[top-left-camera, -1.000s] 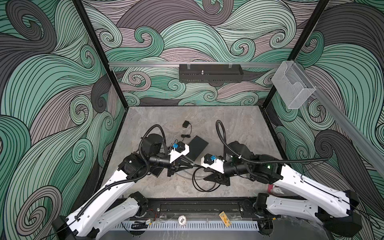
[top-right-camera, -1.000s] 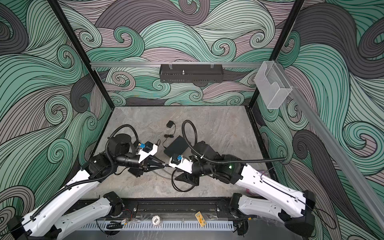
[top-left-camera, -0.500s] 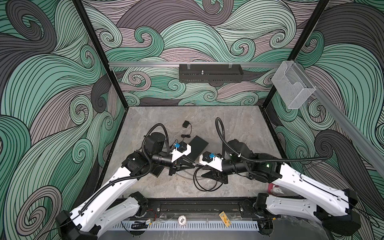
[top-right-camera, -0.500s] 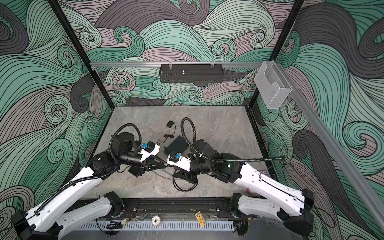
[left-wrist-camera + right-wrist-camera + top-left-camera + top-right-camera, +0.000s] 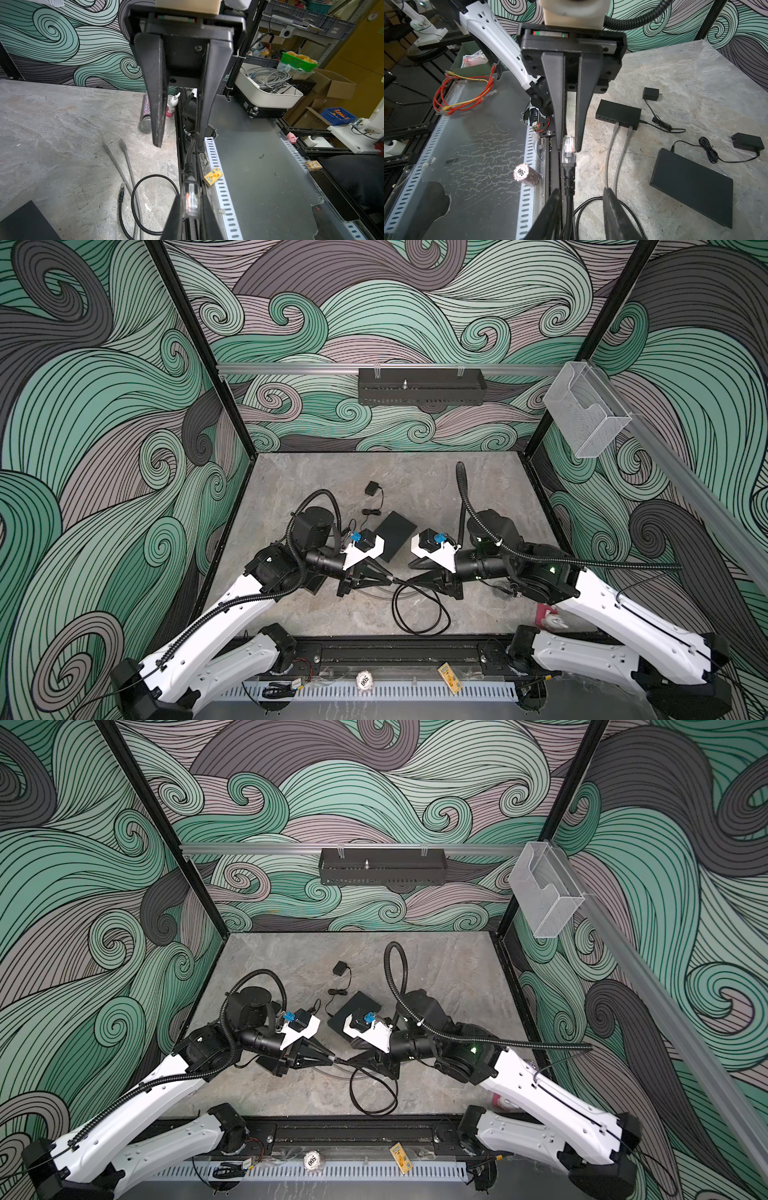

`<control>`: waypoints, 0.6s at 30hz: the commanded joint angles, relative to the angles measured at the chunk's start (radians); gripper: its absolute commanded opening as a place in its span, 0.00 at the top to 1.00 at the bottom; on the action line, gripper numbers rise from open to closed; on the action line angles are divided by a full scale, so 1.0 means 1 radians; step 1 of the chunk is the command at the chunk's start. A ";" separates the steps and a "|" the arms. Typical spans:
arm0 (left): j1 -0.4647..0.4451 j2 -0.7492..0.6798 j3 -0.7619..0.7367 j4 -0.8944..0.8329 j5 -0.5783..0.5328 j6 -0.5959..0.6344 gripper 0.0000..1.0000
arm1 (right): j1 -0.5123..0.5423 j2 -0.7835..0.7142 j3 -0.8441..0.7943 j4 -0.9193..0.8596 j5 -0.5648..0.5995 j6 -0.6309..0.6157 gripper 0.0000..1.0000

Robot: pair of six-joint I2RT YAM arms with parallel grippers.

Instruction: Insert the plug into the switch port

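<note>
Sitting beyond the desk (image 5: 316, 489), a white tub (image 5: 268, 97) holds coiled grey cables (image 5: 268, 75), a green basket (image 5: 295, 62) holds yellow-orange things too blurred to name, a blue crate (image 5: 329, 116) holds small orange things, and a green bin (image 5: 475, 66) holds a pink item and some paper. The plug (image 5: 568, 149) is a clear plastic connector with a reddish glint inside, on a black boot. It hangs above the desk, just toward 6 o'clock from the middle, clenched by its clear head in the left gripper (image 5: 388, 578). Its black cable (image 5: 419, 610) passes between the parted fingers of the right gripper (image 5: 581, 191), which is released, and loops on the desk at 5 o'clock from the plug. The switch (image 5: 618, 114), a small black box with a row of ports and two grey leads (image 5: 614, 149) plugged in, lies well apart from the plug. A flat black box (image 5: 395, 535) lies at 12 o'clock from the plug. Compared with half a second ago, the two wrists stand slightly wider apart, showing more of the flat box. The loop has shifted slightly toward 6 o'clock.
</note>
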 commanded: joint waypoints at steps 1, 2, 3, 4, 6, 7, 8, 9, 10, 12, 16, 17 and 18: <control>-0.006 -0.005 0.015 -0.009 0.036 0.009 1.00 | -0.010 0.023 0.023 -0.003 -0.038 0.003 0.65; -0.006 -0.006 0.014 -0.010 0.035 0.009 1.00 | -0.010 0.029 0.022 -0.007 -0.051 0.003 0.65; -0.006 -0.006 0.014 -0.011 0.034 0.009 1.00 | -0.010 0.032 0.023 -0.013 -0.065 0.002 0.65; -0.006 -0.007 0.013 -0.011 0.034 0.007 1.00 | -0.010 0.037 0.023 -0.021 -0.079 0.003 0.66; -0.006 -0.007 0.014 -0.008 0.034 0.006 1.00 | -0.010 0.047 0.023 -0.037 -0.090 0.002 0.66; -0.006 -0.006 0.013 -0.005 0.034 0.003 1.00 | -0.010 0.053 0.021 -0.041 -0.095 0.003 0.66; -0.006 -0.005 0.015 -0.002 0.034 0.000 1.00 | -0.010 0.058 0.021 -0.043 -0.098 0.005 0.67; -0.006 -0.004 0.015 0.000 0.035 -0.002 1.00 | -0.010 0.062 0.021 -0.043 -0.098 0.006 0.69; -0.006 -0.003 0.017 0.000 0.035 -0.002 1.00 | -0.010 0.064 0.021 -0.041 -0.096 0.005 0.70; -0.006 -0.001 0.018 -0.001 0.035 -0.002 1.00 | -0.011 0.066 0.023 -0.041 -0.097 0.005 0.70; -0.006 0.001 0.018 -0.003 0.031 -0.003 1.00 | -0.009 0.073 0.027 -0.043 -0.110 0.005 0.72; -0.006 0.002 0.017 -0.004 0.028 -0.005 1.00 | -0.009 0.074 0.028 -0.044 -0.111 0.006 0.73; -0.006 0.002 0.018 -0.003 0.026 -0.007 1.00 | -0.007 0.076 0.027 -0.045 -0.110 0.005 0.73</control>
